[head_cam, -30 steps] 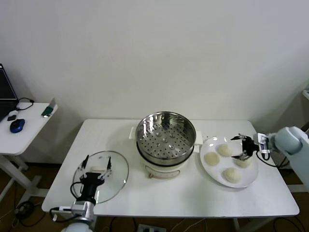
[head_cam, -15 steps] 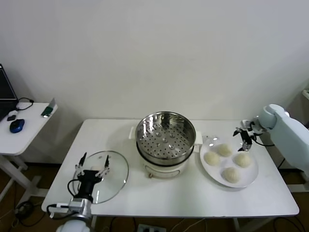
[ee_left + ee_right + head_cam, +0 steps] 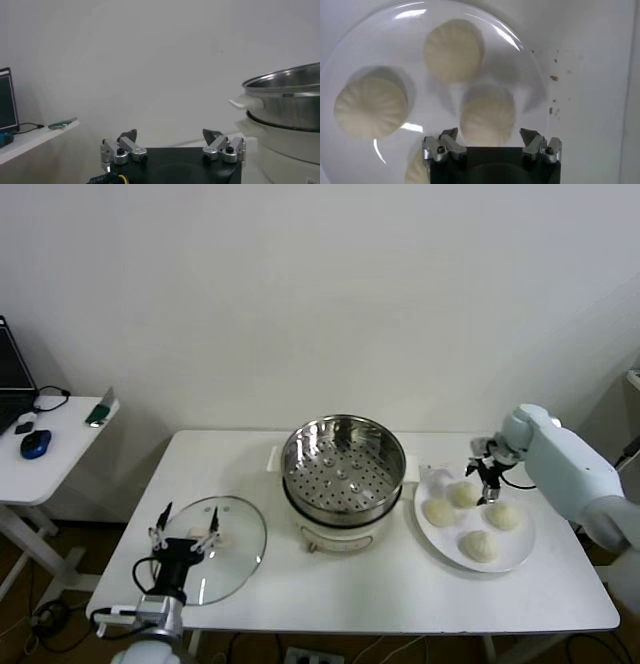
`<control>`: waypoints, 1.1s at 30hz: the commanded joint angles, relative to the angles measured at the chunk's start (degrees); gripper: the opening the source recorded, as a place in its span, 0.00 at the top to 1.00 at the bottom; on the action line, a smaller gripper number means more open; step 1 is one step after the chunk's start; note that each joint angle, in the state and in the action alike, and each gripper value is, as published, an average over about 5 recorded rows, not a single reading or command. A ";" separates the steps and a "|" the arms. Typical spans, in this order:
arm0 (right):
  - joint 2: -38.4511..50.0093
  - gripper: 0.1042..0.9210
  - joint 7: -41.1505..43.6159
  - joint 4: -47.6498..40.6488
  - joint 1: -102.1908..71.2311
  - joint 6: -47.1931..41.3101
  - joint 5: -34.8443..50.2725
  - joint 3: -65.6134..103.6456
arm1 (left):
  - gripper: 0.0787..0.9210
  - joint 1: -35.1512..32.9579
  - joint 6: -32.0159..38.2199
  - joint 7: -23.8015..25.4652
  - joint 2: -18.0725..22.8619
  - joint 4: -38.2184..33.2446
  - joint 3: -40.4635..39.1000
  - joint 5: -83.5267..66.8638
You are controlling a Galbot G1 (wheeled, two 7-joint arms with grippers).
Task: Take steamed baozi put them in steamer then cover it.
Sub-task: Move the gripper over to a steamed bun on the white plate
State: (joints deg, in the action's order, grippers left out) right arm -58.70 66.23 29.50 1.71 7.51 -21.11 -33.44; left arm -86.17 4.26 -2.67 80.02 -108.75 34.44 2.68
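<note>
Ideally the right gripper (image 3: 487, 476), fingers spread and empty above the white plate (image 3: 523, 549) just right of the steamer (image 3: 343, 464), drops straight down to straddle the steamed baozi (image 3: 487, 116) beneath it, a round, dome-up bun with no long axis, while the left gripper (image 3: 185, 536) idles open by the cover (image 3: 235, 534).

I see open air above the shiny perforated steel steamer basket (image 3: 343, 466) (uncovered), with bare white tabletop (image 3: 400, 589) in front.
</note>
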 commanded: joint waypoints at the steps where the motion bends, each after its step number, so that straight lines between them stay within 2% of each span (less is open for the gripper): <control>1: -3.09 0.12 -0.14 -4.27 0.77 0.40 -1.12 -0.27 | 0.12 -0.07 -0.05 -0.21 -0.19 0.34 0.11 -0.04; 10: -4.26 0.13 0.12 -6.57 1.00 1.26 -3.65 0.85 | 0.12 -0.24 0.02 -0.41 -0.03 0.54 0.03 -0.05; 33: -4.07 0.29 1.19 -6.36 1.01 2.55 -4.15 2.83 | 0.12 -0.94 -0.38 -0.14 0.05 -0.56 -0.02 -0.11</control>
State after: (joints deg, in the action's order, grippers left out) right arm -62.72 67.21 23.07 2.71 9.77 -24.83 -31.28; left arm -86.99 3.97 -2.93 79.94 -108.93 34.45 2.55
